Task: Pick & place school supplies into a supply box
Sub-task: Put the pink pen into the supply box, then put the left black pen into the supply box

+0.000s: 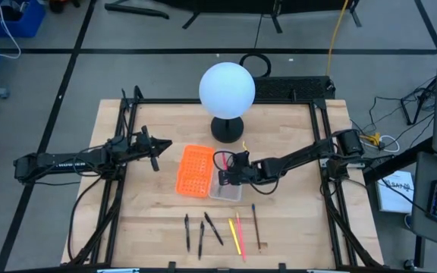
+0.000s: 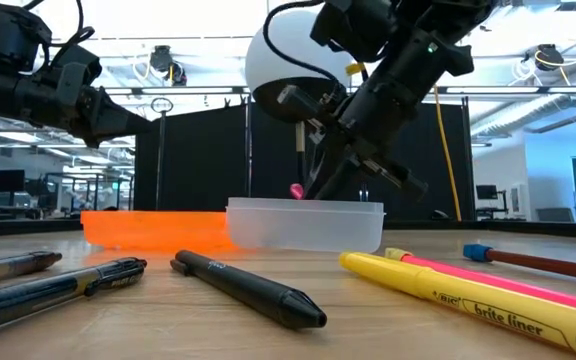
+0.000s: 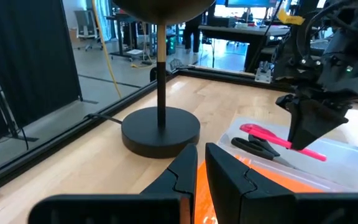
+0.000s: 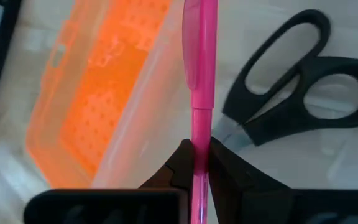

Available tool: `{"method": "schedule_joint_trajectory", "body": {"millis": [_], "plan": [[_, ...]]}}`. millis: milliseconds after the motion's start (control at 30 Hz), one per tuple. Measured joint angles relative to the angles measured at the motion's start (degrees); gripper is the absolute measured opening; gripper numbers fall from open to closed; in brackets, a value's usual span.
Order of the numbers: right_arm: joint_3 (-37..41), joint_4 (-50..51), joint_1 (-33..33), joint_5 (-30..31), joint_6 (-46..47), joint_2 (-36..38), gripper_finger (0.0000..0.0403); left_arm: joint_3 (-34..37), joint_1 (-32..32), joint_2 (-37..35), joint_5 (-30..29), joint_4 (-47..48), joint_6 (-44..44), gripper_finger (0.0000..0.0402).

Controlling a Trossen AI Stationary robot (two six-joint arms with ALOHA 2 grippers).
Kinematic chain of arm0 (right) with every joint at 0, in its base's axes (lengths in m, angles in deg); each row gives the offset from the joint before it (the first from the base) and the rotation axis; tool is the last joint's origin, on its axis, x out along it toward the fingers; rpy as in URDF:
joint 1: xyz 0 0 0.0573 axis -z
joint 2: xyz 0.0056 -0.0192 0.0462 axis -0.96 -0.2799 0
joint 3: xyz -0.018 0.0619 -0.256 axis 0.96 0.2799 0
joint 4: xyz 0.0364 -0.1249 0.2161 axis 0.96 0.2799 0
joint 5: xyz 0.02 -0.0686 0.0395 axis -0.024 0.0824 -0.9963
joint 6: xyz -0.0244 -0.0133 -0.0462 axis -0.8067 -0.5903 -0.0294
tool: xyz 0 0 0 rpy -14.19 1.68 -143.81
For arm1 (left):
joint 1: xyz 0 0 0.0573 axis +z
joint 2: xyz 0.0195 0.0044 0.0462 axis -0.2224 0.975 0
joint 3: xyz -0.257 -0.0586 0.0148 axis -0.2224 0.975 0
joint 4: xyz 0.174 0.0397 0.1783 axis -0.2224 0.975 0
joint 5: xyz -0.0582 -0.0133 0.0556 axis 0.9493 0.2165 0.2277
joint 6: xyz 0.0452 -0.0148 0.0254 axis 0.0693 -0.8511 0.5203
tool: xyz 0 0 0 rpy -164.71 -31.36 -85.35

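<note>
My right gripper (image 1: 230,174) hangs over the clear supply box (image 1: 231,194), shut on a pink pen (image 4: 197,74). Black-handled scissors (image 4: 291,93) lie inside the box (image 2: 305,225), beside the pen. Several more pens and pencils lie flat on the table's near part: black ones (image 1: 214,227), a yellow one (image 1: 234,236), a pink one (image 1: 240,227) and a brown one (image 1: 256,226). My left gripper (image 1: 156,149) waits, slightly open, to the left of the orange perforated panel (image 1: 193,170), touching nothing. My right gripper pinches the pink pen's barrel (image 4: 198,134), below its clip, between the two fingers (image 4: 225,171). They come from above, slanting down, and lie across the pen. The pen slants down into the box, only part of it showing above the rim.
A lamp with a white globe (image 1: 227,89) and a round black base (image 1: 227,129) stands just behind the box. The orange panel touches the box's left side. A black metal frame (image 1: 323,152) borders the table. Bare wood lies between the box and the pens.
</note>
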Motion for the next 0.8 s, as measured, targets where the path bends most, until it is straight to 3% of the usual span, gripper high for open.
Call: {"method": "schedule_joint_trajectory", "body": {"millis": [633,800], "plan": [[0.0,-1.5,-0.06,0.18,-0.85,0.03,0.0085,0.0,-0.01,0.0,-0.01,0.0,0.6,0.0042],[0.04,-9.31,-1.35,-2.46,-14.34,1.59,0.0086,0.0,-0.02,0.0,0.0,0.25,1.32,0.0042]]}}
